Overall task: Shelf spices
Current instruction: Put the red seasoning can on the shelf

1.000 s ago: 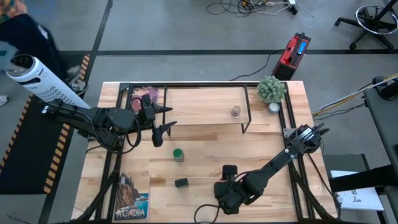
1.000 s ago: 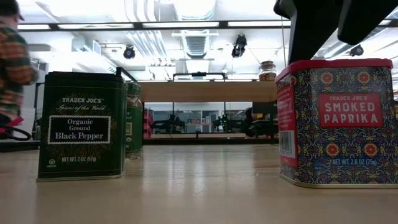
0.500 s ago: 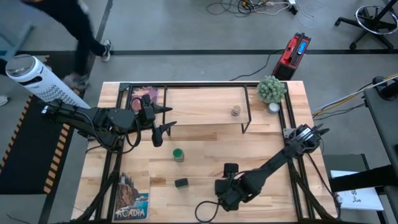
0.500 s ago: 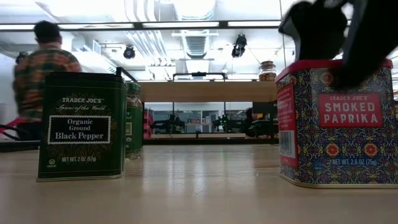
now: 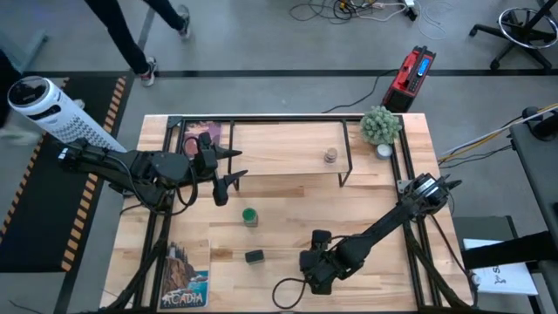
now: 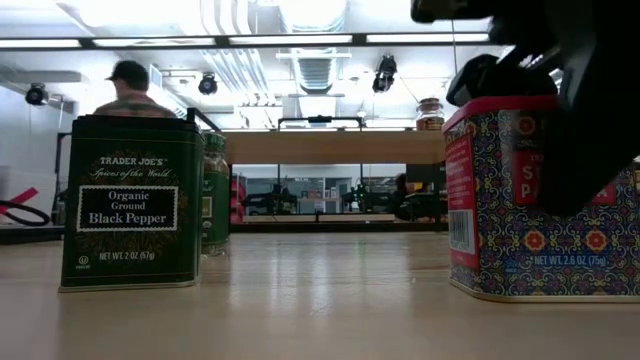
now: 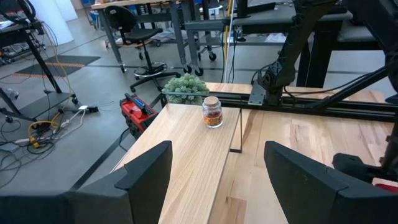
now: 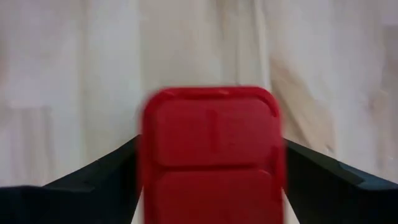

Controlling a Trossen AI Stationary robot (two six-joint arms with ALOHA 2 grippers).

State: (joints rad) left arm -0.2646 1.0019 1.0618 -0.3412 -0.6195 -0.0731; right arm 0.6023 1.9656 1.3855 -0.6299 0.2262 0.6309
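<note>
Right wrist view: right gripper (image 8: 211, 186) spread wide, straddling red tin (image 8: 211, 149).

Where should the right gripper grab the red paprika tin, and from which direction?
From straight above, across two opposite flat side walls just under the lid. The red paprika tin stands upright and square, and the right gripper, open, already straddles it.

The right gripper (image 6: 575, 110) covers most of the red tin's (image 6: 480, 190) label and runs off the frame's edge. In the right wrist view the tin (image 8: 211, 149) is blurred, perhaps unheld, cut off below.
</note>
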